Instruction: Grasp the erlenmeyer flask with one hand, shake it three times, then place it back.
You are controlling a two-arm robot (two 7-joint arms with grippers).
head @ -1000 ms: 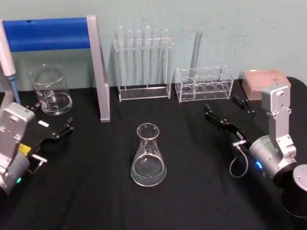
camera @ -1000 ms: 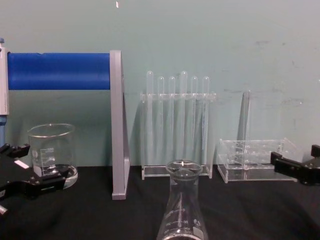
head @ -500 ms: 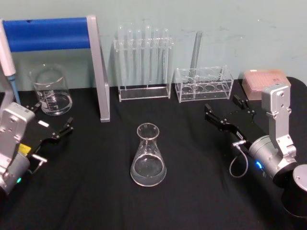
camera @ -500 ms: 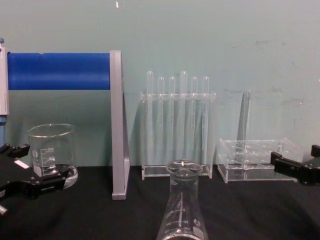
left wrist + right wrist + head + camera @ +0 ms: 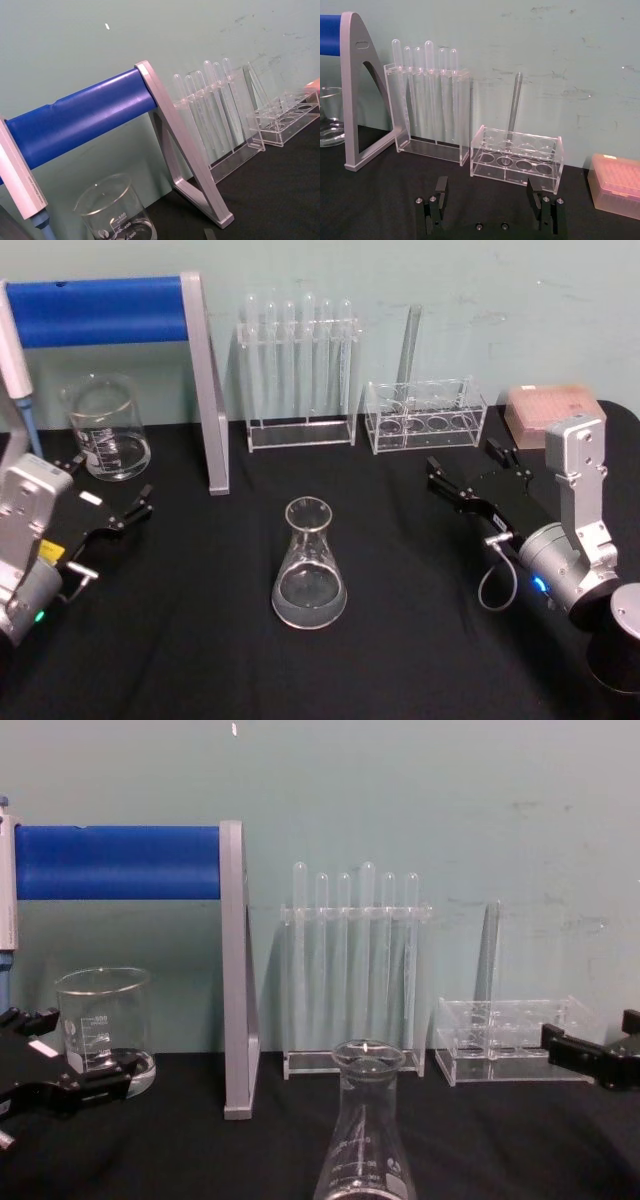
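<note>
The erlenmeyer flask point(image 5: 310, 565) stands upright on the black table, midway between my two arms; the chest view shows its neck and flared rim point(image 5: 366, 1120) low in the centre. My left gripper point(image 5: 112, 477) rests open at the left, well apart from the flask, and its black fingers point(image 5: 95, 1082) lie in front of a beaker. At the right my right gripper point(image 5: 462, 458) is open too, with nothing between its fingers, and it points toward the racks. The right wrist view shows the right gripper point(image 5: 486, 189) with its jaws wide apart.
A glass beaker point(image 5: 105, 430) sits at the back left beside a grey stand with a blue bar point(image 5: 205, 390). At the back stand a tall test tube rack point(image 5: 300, 370) and a low acrylic rack point(image 5: 425, 415) holding one tube. A pink tip box point(image 5: 553, 410) is at the far right.
</note>
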